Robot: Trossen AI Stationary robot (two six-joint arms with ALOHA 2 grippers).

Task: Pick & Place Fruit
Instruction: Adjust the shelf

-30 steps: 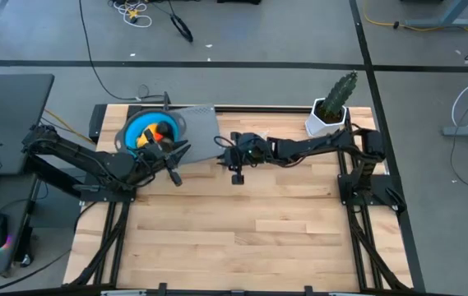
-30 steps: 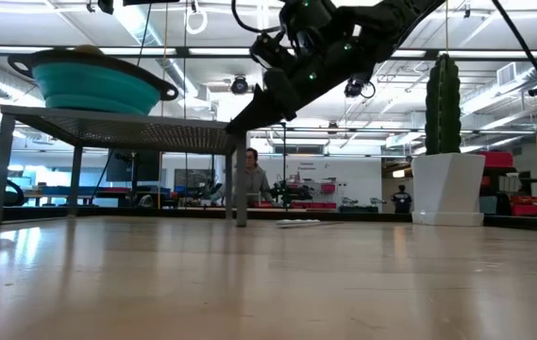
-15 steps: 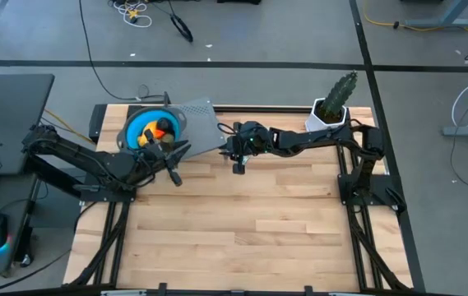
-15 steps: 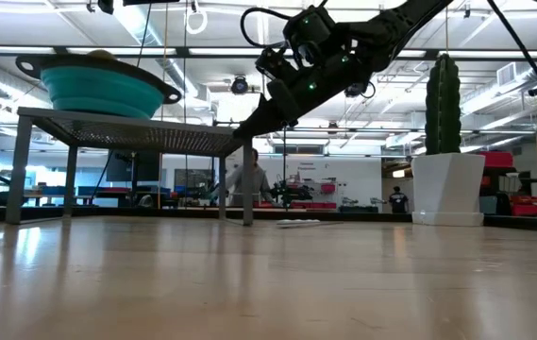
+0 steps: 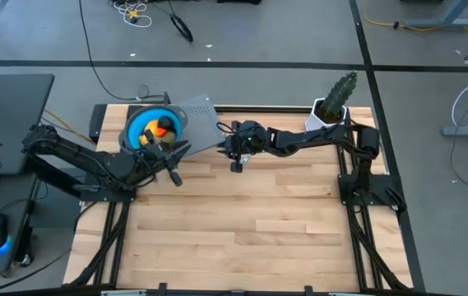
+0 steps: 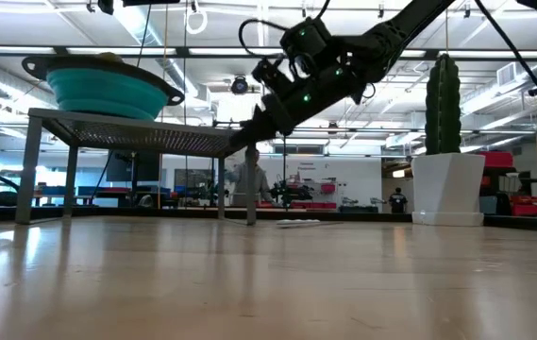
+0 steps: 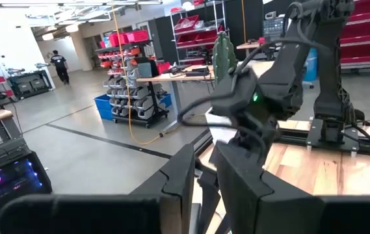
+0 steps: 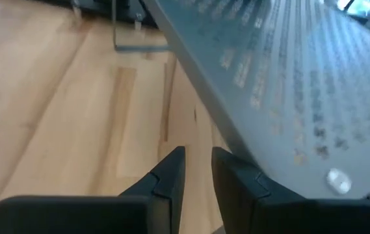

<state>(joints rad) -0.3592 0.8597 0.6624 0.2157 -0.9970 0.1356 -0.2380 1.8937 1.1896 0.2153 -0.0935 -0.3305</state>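
Note:
The fruit [image 5: 159,130], orange and yellow pieces, lies in a blue bowl [image 5: 139,125] whose base rests on a grey perforated stand [image 5: 196,117] at the table's far left. In the low view the bowl [image 6: 108,87] is teal, and the stand [image 6: 136,132] rests on thin legs. My right gripper [image 5: 227,146] is slightly open at the stand's right edge. My left gripper [image 5: 183,149] is shut and waits beside the bowl's near side. The olive-green and dark fruits show in the bowl too. My right gripper meets the stand's right end [image 6: 238,142] with its slightly open fingertips [image 6: 252,132], slanting down from the table's right. In the right wrist view the perforated plate [image 8: 269,97] runs just beside the fingers [image 8: 233,179], not between them. The stand's legs stay on the table.
A green cactus in a white pot [image 5: 332,107] stands at the far right corner, tall in the low view [image 6: 445,161]. A thin pale stick [image 6: 298,224] lies on the table to the right of the stand. Bare wood [image 5: 242,222] fills the middle and near side. A person shows in the room beyond.
My right gripper has moved toward the far edge and a little left, staying slightly open. The stand has turned on the table, its right end swinging toward the far edge, and the bowl has ridden along with it, shifting slightly toward the far edge.

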